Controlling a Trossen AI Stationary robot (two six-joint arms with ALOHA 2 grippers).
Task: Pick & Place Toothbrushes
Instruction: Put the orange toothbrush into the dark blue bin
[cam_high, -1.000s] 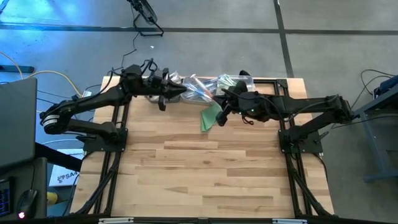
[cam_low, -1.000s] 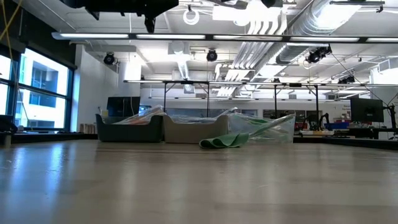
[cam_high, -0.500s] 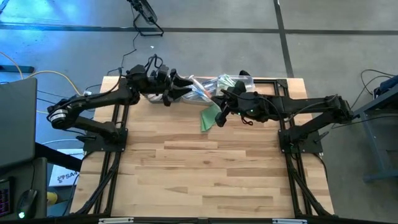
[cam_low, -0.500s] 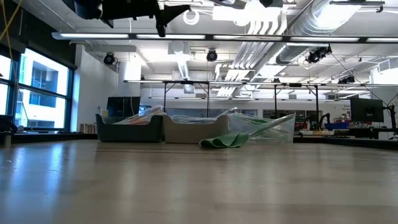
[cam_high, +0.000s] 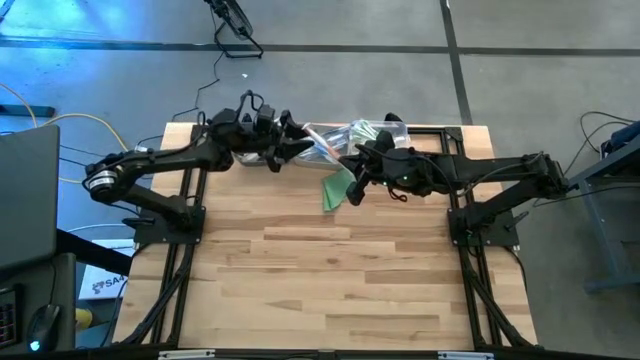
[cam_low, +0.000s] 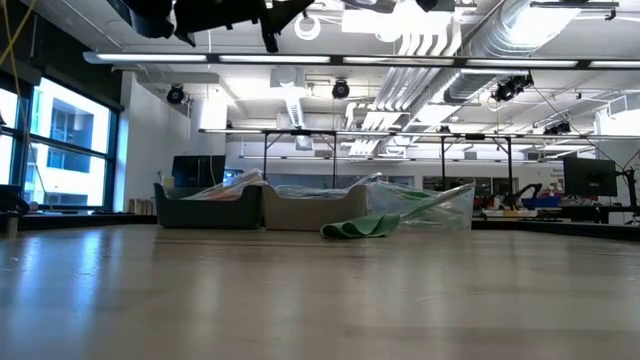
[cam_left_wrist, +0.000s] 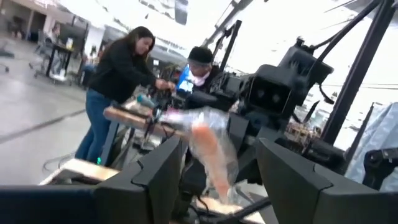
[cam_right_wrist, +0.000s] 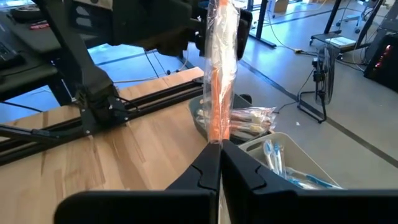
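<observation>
Now my right gripper pinches a wrapped orange toothbrush; left gripper is half open, so I should lower it steadily over its bin.

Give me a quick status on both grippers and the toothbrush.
Left gripper open, facing the wrapped toothbrush. Right gripper shut on its lower end. Bins below already hold toothbrushes. Nothing in the way.

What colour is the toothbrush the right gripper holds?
Orange, in clear wrap; the right wrist view shows it best.

Two dark jointed arms, black cables — blocky black fingers
</observation>
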